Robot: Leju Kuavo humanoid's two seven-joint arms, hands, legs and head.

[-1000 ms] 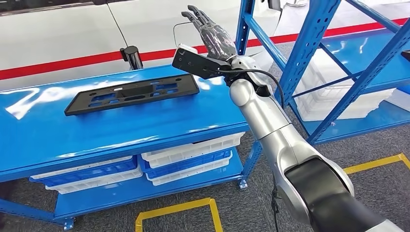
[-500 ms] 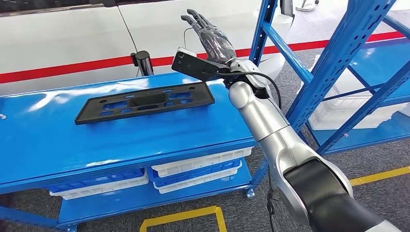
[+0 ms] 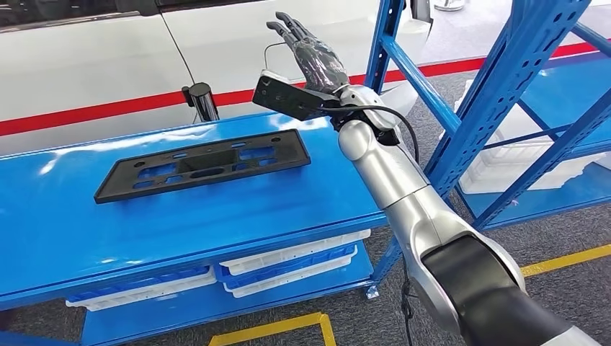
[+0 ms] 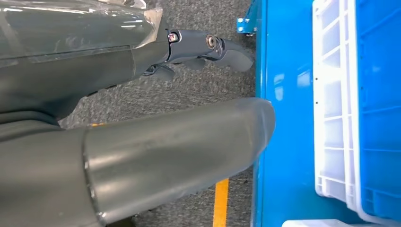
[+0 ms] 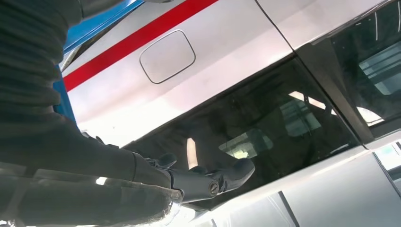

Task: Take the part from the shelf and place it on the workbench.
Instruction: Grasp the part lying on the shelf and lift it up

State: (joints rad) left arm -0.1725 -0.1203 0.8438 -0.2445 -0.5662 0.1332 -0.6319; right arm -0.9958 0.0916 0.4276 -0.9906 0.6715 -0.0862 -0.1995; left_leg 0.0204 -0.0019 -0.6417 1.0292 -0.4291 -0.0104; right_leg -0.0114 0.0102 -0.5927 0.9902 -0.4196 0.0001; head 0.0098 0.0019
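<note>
A long flat black plastic part point(image 3: 203, 164) with several cut-outs lies on the blue workbench point(image 3: 180, 209), toward its back edge. My right hand point(image 3: 310, 54) is raised above the bench's back right corner, to the right of the part and clear of it, fingers stretched out and holding nothing. The right wrist view has the same right hand point(image 5: 189, 182) spread against the white car's dark window. In the left wrist view my left hand point(image 4: 203, 49) hangs over grey carpet beside a blue shelf board, fingers apart and holding nothing.
A white car with a red stripe point(image 3: 108, 72) stands right behind the bench. A blue steel shelf rack point(image 3: 504, 86) rises to the right, with white crates point(image 3: 504, 162) on its low board. White and blue crates point(image 3: 288, 263) sit under the bench. Yellow tape point(image 3: 274, 328) marks the floor.
The bench and rack shift only slightly in the picture between frames. The part stays flat on the bench and my right hand stays raised and spread.
</note>
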